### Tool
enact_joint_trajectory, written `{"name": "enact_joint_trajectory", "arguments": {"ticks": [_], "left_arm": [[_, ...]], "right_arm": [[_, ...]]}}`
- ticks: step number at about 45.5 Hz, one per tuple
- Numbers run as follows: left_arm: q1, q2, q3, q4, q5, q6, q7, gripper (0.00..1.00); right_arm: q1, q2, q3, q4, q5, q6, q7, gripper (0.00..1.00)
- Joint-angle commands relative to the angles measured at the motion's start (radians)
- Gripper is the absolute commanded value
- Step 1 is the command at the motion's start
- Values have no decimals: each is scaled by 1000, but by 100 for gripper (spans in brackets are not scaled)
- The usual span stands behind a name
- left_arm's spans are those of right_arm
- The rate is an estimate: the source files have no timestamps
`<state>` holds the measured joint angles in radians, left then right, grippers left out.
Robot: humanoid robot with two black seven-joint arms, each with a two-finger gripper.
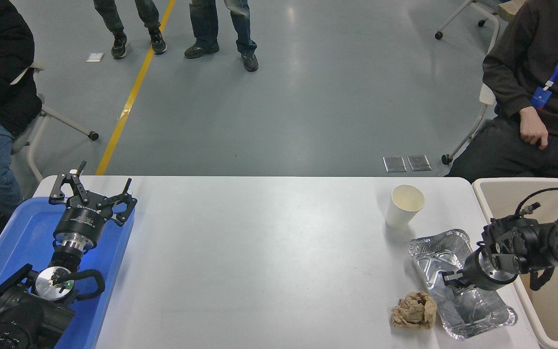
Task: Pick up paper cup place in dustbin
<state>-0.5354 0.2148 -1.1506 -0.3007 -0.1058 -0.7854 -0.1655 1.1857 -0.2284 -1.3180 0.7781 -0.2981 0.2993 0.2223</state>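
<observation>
Head view: my right pincer (453, 281) hangs low over the silver foil tray (434, 252) at the near right of the table (259, 252). Its tips point away from the camera and are bunched against the foil; I cannot tell whether they are spread or closed, and nothing shows between them. My left pincer (92, 191) is parked over the blue plastic tray (12, 242) at the lower left, fingers spread wide, holding nothing.

The paper cup (404, 206) stands upright and untouched near the far right edge of the table, mouth up, just beyond the far end of the foil tray and well apart from my right pincer. The dustbin (487, 191) sits off the right edge of the table, its rim just beside the cup's side of the table. A crumpled brown paper wad (414, 310) lies touching the foil tray's near left side.

Assessment: the pickup of the foil tray is under way. Risks, in my judgement:
- The foil tray lies close to the cup; a low lift could drag it into the cup.
- The cup looks light and empty; a knock could tip it.
- My wrist already sits near the dustbin rim; a swing toward the dustbin could clip it.
</observation>
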Motion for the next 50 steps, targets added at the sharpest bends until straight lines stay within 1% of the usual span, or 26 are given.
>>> {"name": "enact_joint_trajectory", "arguments": {"ticks": [1,15,16,17,18,20,21,25,38,43,45,50], "left_arm": [[0,0,0,0,0,0,1,99],[0,3,3,0,0,0,0,99],[0,3,3,0,2,0,0,99],[0,3,5,0,2,0,0,99],[0,3,3,0,2,0,-2,99],[0,3,5,0,2,0,0,99],[-2,3,5,0,2,0,0,99],[-2,3,5,0,2,0,0,99],[0,5,5,0,0,0,0,99],[0,5,3,0,0,0,-2,99],[0,5,3,0,0,0,-2,99],[0,5,5,0,2,0,-2,99]], "right_arm": [[-1,0,0,-2,0,1,0,0],[34,-6,-1,7,2,11,6,1],[41,-8,0,7,2,9,8,11],[52,-9,2,7,5,9,9,25],[66,-11,2,12,7,12,9,43],[112,-19,2,26,11,18,9,96],[138,-26,0,38,13,21,9,100],[267,-63,-6,125,13,64,9,100],[736,-187,-38,407,5,282,0,100],[906,-313,-21,518,-68,352,-15,100],[963,-321,-29,555,-95,389,-15,100],[1147,-318,-59,642,-105,449,-15,100]]}}
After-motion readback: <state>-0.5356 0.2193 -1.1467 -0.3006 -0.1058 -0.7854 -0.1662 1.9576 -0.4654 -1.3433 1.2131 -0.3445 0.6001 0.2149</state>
